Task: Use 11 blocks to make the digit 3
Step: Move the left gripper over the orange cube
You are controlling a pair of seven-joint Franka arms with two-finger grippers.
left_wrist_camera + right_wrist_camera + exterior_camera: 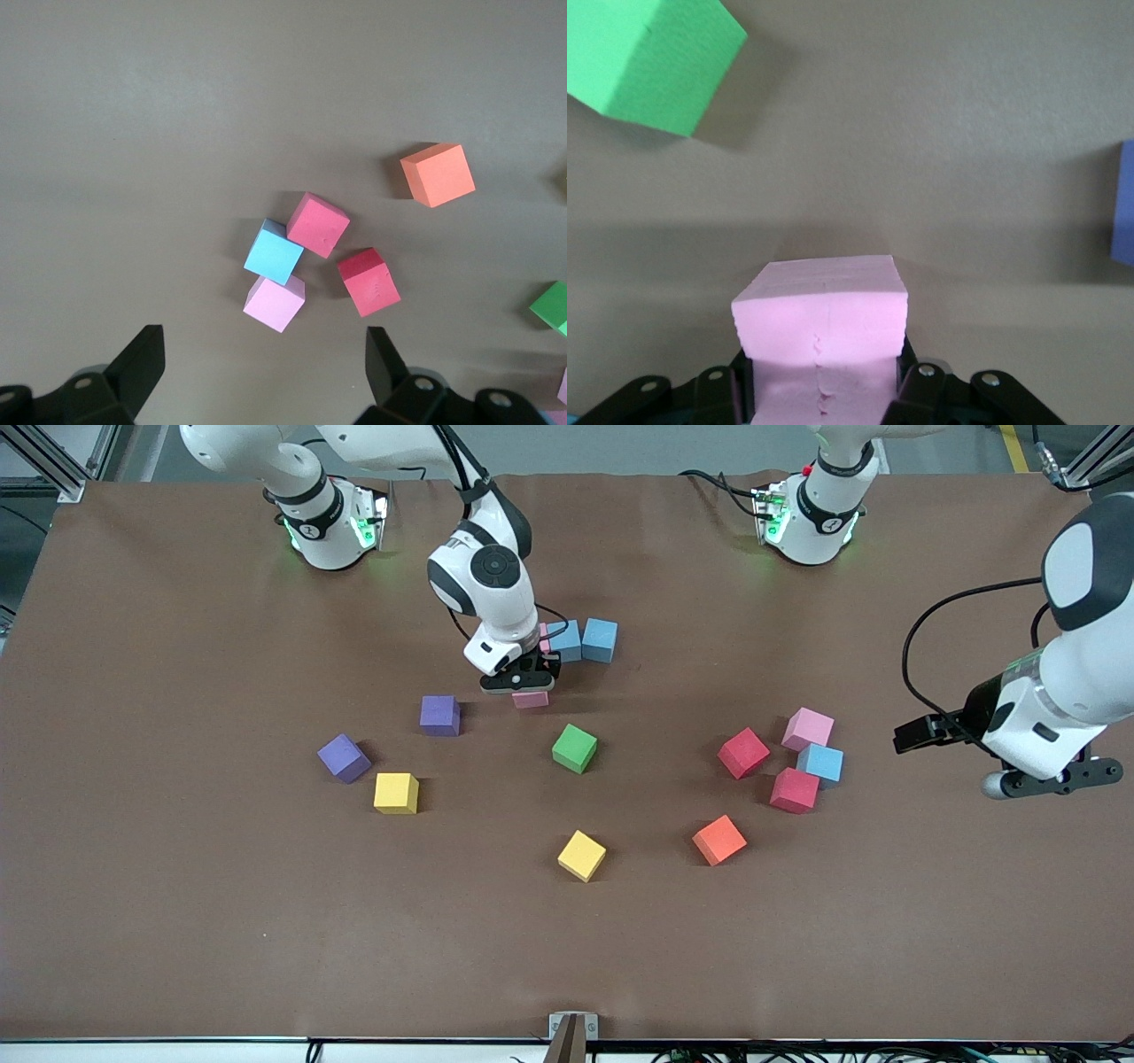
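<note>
Right claw (pixel 529 687) squeezes a pink block (pixel 820 329).
The block sits low over the brown worktop (pixel 177 921), beside two light blue blocks (pixel 583 640). Left claw (pixel 266 372) waits wide open over a pink, blue and red bunch.

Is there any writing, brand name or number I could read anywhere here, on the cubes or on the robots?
None can be read.
The blocks carry no writing on any face that shows.
The right arm's base and the left arm's base each bear a small mark, too small to read.
The table cover is plain.
</note>
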